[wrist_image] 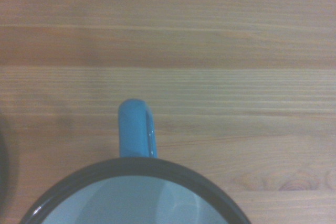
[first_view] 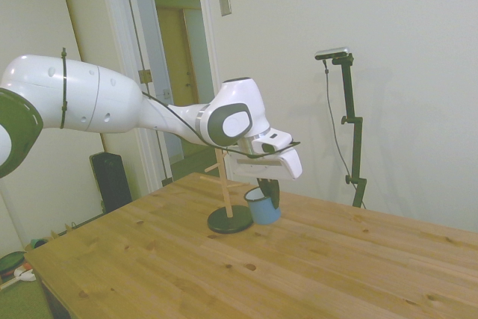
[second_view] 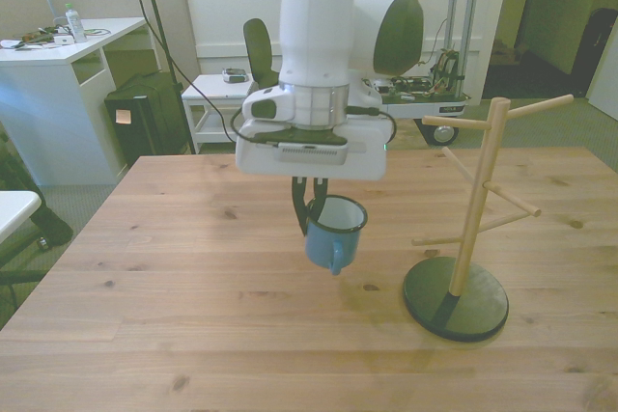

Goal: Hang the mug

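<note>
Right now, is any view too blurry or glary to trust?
Wrist view: soft but readable, the mug rim and handle clear, slight glint on the handle. Front view: sharp, even light, the claw on the mug. Side view: greenish cast, slightly hazy.

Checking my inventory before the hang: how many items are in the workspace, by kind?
Light-blue enamel mug, held off the table in the gripper: 1
Wooden peg stand on a dark round base: 1
Total: 2
</note>
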Controlling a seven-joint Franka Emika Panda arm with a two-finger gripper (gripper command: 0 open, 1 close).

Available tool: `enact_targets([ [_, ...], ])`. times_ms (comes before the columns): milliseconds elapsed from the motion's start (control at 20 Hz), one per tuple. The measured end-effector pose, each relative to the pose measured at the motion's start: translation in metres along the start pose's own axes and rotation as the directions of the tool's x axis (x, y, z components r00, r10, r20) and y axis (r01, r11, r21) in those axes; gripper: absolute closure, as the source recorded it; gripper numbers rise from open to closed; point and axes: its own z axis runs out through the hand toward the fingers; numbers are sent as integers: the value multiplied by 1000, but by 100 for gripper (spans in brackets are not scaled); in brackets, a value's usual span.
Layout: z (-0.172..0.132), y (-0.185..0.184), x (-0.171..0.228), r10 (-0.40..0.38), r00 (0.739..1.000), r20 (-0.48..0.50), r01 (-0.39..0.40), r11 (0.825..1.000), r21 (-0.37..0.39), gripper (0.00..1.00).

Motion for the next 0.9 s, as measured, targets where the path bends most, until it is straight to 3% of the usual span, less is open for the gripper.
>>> enact_targets([
  [900, -29, -60, -65, -89, 995, -47, 90, 996, 14, 100],
])
